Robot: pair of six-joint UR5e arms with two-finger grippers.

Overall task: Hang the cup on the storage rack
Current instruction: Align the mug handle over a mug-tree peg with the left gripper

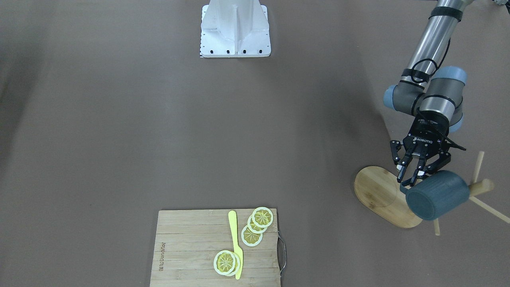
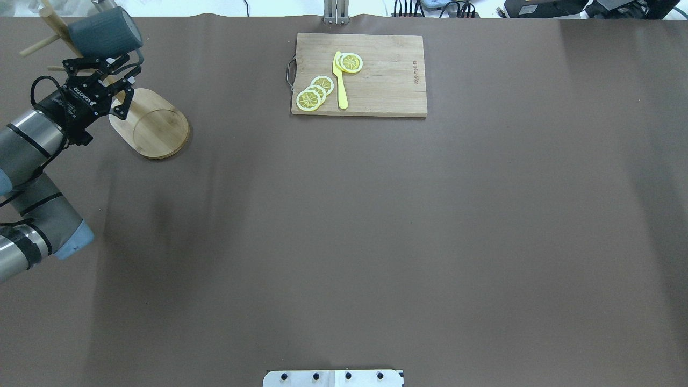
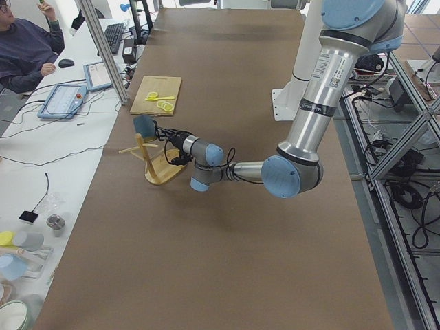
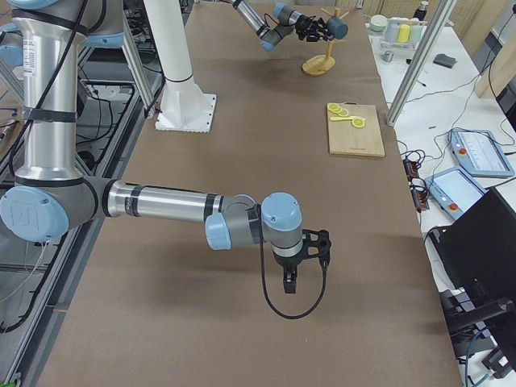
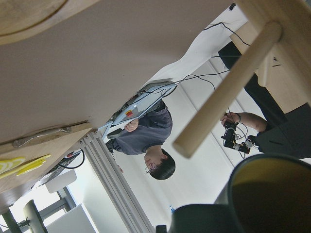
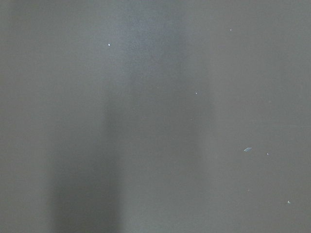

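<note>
The dark teal-blue cup lies tilted on its side up on the bamboo storage rack, by the post and pegs. I cannot tell whether its handle is over a peg. It also shows in the overhead view. My left gripper is just starting to open right beside the cup's rim and handle, above the oval base. The left wrist view shows the cup's yellow interior and a peg close up. My right gripper hangs low over the table far from the rack; it is open.
A slatted cutting board with lemon slices and a yellow knife lies at the table's operator-side edge. The robot's white base is at the opposite edge. An operator sits beyond the table's edge near the rack.
</note>
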